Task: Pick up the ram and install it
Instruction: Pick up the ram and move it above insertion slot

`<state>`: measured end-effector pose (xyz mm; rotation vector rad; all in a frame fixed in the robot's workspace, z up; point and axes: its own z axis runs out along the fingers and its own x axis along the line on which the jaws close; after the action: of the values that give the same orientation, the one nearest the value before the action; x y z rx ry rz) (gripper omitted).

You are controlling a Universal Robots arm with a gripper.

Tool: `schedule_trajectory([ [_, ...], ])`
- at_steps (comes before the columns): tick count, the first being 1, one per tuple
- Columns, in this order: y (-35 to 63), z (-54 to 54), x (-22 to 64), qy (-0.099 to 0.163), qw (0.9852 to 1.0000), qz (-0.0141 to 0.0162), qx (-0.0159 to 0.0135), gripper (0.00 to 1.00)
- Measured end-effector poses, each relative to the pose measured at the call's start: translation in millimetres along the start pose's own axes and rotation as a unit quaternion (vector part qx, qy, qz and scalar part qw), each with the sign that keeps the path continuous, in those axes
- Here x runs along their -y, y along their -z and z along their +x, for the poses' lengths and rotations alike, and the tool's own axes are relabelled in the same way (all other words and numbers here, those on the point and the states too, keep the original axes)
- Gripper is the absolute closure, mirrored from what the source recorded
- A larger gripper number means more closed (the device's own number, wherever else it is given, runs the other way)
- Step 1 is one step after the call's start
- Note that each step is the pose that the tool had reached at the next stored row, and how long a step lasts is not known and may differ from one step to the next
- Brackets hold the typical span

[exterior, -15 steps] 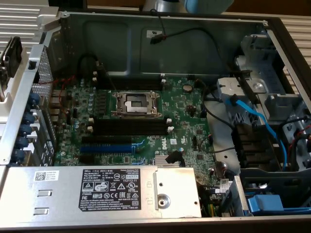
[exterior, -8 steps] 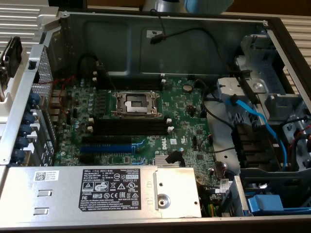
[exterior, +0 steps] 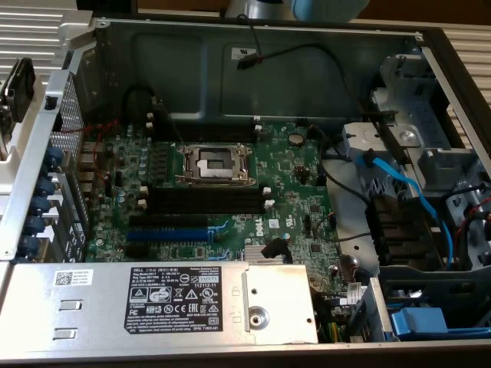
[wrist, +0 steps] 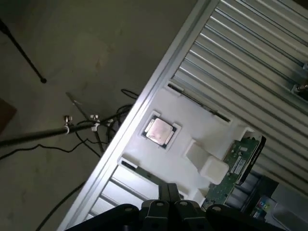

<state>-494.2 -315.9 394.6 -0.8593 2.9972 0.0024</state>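
My gripper is closed right up, the two dark fingers pressed together with nothing between them. It hangs over a white tray that sits on the desk, a surface of ribbed aluminium slats.

The ram is at the near edge of that tray, just by my fingertips. It is a thin green board, seen edge-on. Whether it sits in a groove or only leans there I cannot tell. A square CPU with a dull metal lid lies in its own pocket, near the ram but apart from it.

I judge the step in hand to be the reach for the ram, and the gripper is not over it yet. To do it well I would open the fingers before coming down and turn them square to the board's flat faces. I would take it near the middle of its length, so that it hangs level. The board is stiff but thin, so I would squeeze lightly and keep off the contact edge.

In the exterior view, the long black slots stand empty on the green motherboard. They run between the open steel socket and the blue slot.
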Motion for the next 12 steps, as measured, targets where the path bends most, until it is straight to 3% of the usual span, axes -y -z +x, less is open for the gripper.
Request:
schedule_trajectory([
  [6,0.1,0.0,0.0,0.054,0.9985,-0.0014,0.0,0.9],
  [12,0.0,0.0,0.0,0.109,0.994,-0.0028,0.0001,0.9],
])
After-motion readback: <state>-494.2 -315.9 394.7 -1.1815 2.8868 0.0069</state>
